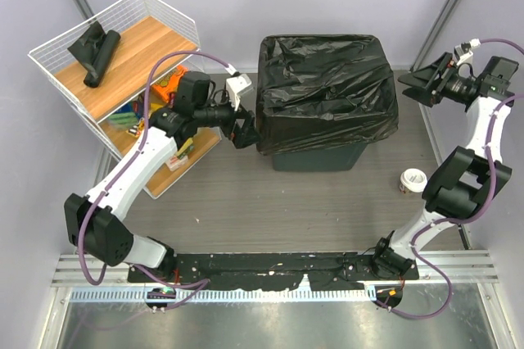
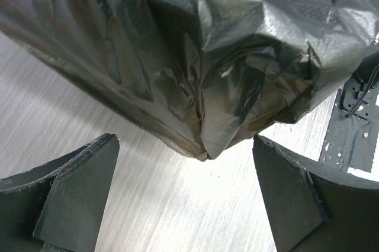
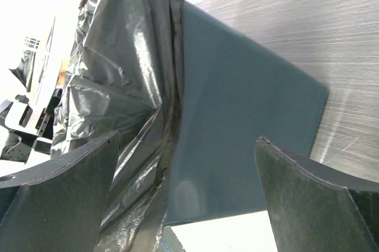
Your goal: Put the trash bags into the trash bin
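A large crinkled black trash bag is draped over the top and sides of the dark grey-green trash bin at the middle of the table. A rolled black trash bag lies on the top shelf of the rack. My left gripper is open and empty, next to the bag's lower left corner; in the left wrist view the bag's hanging edge is just beyond the fingers. My right gripper is open and empty, right of the bin; its view shows the bag and the bin wall.
A white wire shelf rack with wooden shelves stands at the back left, with colourful snack packets on its lower shelf. A paper cup stands on the table right of the bin. A black strip runs along the near edge.
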`<action>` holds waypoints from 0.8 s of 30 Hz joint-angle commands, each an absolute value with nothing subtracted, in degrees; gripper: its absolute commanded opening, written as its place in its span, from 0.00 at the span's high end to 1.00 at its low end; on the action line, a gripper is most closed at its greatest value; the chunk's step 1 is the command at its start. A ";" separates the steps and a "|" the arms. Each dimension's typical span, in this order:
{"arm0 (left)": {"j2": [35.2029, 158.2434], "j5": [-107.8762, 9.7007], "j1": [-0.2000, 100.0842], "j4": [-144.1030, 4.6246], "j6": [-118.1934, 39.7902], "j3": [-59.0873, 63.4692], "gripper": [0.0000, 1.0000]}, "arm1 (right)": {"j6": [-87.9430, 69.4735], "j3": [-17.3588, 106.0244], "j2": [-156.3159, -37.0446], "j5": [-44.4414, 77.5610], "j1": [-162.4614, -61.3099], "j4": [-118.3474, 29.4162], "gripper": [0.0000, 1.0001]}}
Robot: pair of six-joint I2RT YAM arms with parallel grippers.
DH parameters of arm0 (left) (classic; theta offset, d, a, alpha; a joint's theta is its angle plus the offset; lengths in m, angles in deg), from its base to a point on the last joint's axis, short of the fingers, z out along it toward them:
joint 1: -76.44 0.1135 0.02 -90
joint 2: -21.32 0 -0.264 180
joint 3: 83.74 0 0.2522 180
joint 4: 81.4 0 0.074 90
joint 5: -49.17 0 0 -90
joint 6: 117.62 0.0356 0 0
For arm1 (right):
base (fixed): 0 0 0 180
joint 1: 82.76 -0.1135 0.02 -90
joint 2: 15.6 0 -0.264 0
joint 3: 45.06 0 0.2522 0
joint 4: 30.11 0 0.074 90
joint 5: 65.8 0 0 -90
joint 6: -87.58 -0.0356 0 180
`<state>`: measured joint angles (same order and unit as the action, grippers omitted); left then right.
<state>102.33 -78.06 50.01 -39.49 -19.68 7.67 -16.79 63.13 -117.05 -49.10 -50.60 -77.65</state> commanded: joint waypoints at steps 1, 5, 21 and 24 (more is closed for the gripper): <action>104.28 -84.59 50.16 -45.57 -15.32 7.54 0.00 | -16.13 61.78 -112.02 -53.58 -52.34 -77.45 0.00; 105.87 -86.70 50.16 -47.24 -15.06 7.02 0.00 | -17.35 62.04 -111.58 -55.33 -53.40 -75.96 0.00; 105.34 -85.04 49.99 -52.25 -16.81 1.92 0.33 | -41.68 52.38 -106.84 -57.71 -57.53 -42.34 0.31; 105.17 -85.21 49.99 -52.87 -17.16 1.48 0.47 | -61.66 45.98 -105.69 -57.80 -57.53 -16.55 0.45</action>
<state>106.05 -84.42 50.09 -48.74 -16.81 2.10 -37.75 51.63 -109.33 -56.22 -56.91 -50.15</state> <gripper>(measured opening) 0.605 0.618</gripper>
